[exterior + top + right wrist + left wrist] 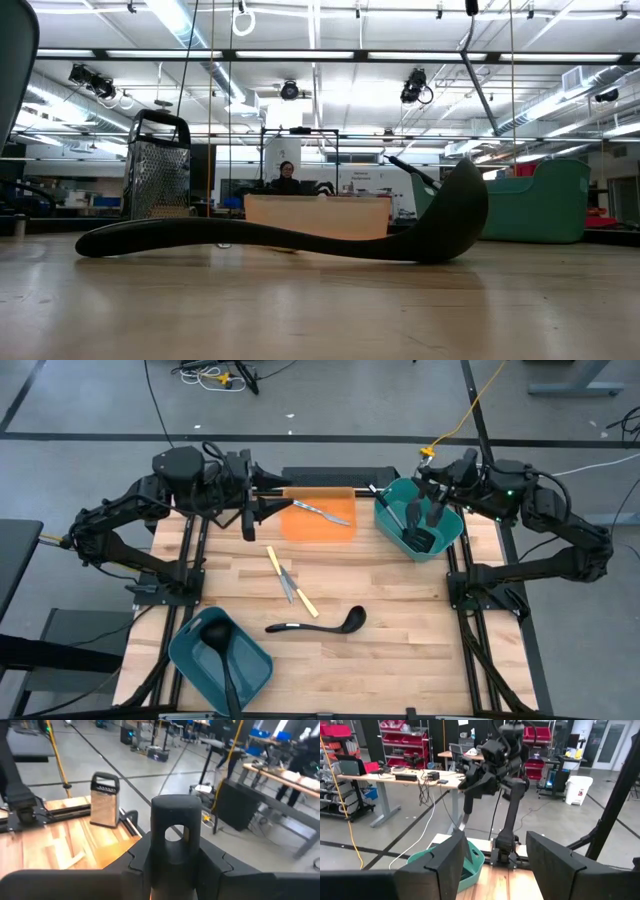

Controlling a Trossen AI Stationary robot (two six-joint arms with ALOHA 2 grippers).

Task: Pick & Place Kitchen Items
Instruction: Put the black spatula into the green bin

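We judge the job partly done. One ladle already lies in the near bin, and dark utensils stand in the far bin. Our right tool hangs over that far bin, clamped on a black handle. Our left tool waits wide and empty beside the orange tray. Left on the table: a second ladle, yellow-handled pieces, and cutlery on the tray.

Two matte black jointed arms with angular, blocky fingers.
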